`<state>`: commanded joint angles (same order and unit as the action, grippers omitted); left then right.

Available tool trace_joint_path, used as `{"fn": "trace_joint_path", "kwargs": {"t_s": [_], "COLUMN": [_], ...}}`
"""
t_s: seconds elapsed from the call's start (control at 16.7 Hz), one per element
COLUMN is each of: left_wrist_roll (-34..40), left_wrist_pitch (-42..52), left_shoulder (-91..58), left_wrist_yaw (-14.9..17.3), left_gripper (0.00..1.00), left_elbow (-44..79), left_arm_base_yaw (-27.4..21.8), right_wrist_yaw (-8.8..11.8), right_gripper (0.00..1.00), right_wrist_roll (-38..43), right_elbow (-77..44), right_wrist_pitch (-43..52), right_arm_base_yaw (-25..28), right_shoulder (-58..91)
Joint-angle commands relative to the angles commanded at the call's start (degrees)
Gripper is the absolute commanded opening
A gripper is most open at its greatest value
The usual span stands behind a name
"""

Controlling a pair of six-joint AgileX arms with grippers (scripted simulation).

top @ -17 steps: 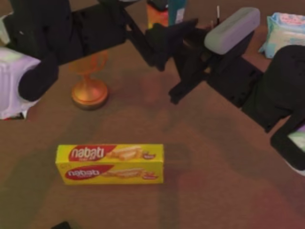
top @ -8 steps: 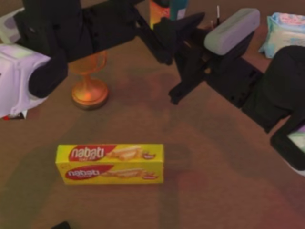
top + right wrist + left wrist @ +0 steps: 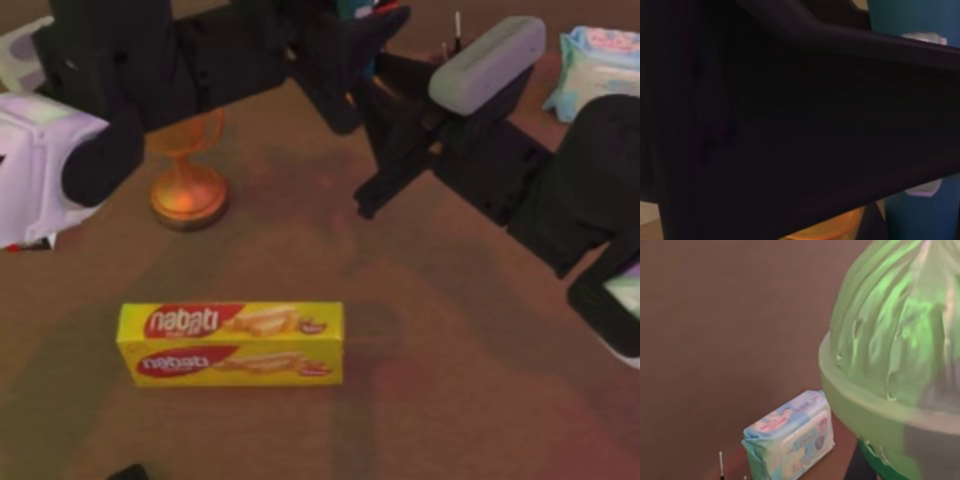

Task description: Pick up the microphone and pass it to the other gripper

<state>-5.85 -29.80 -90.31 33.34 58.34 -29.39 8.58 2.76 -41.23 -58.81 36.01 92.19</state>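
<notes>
Your left gripper reaches to the table's far edge and meets the right gripper there, the two black shapes overlapping. The microphone sits right at the left gripper, its ribbed green head filling the right part of the left wrist view. The right wrist view shows its teal handle behind a black bar. You cannot tell whether either gripper is clenched or released. A wipes pack lies beyond the microphone.
</notes>
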Motion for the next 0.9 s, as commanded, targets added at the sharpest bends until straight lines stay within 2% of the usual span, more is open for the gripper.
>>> {"fn": "trace_joint_path", "kwargs": {"t_s": [0.12, 0.18, 0.66, 0.9], "left_wrist_roll": [0.0, 0.0, 0.0, 0.0], "left_wrist_pitch": [0.0, 0.0, 0.0, 0.0], "left_shoulder": [0.0, 0.0, 0.0, 0.0], "left_wrist_yaw": [0.0, 0.0, 0.0, 0.0], "left_gripper": [0.02, 0.0, 0.0, 0.0], "left_elbow": [0.0, 0.0, 0.0, 0.0], "left_arm_base_yaw": [0.0, 0.0, 0.0, 0.0], "right_wrist_yaw": [0.0, 0.0, 0.0, 0.0], "right_gripper": [0.0, 0.0, 0.0, 0.3], "right_wrist_roll": [0.0, 0.0, 0.0, 0.0], "right_elbow": [0.0, 0.0, 0.0, 0.0], "right_wrist_pitch": [0.0, 0.0, 0.0, 0.0], "right_arm_base_yaw": [0.0, 0.0, 0.0, 0.0], "right_shoulder": [0.0, 0.0, 0.0, 0.0]}}
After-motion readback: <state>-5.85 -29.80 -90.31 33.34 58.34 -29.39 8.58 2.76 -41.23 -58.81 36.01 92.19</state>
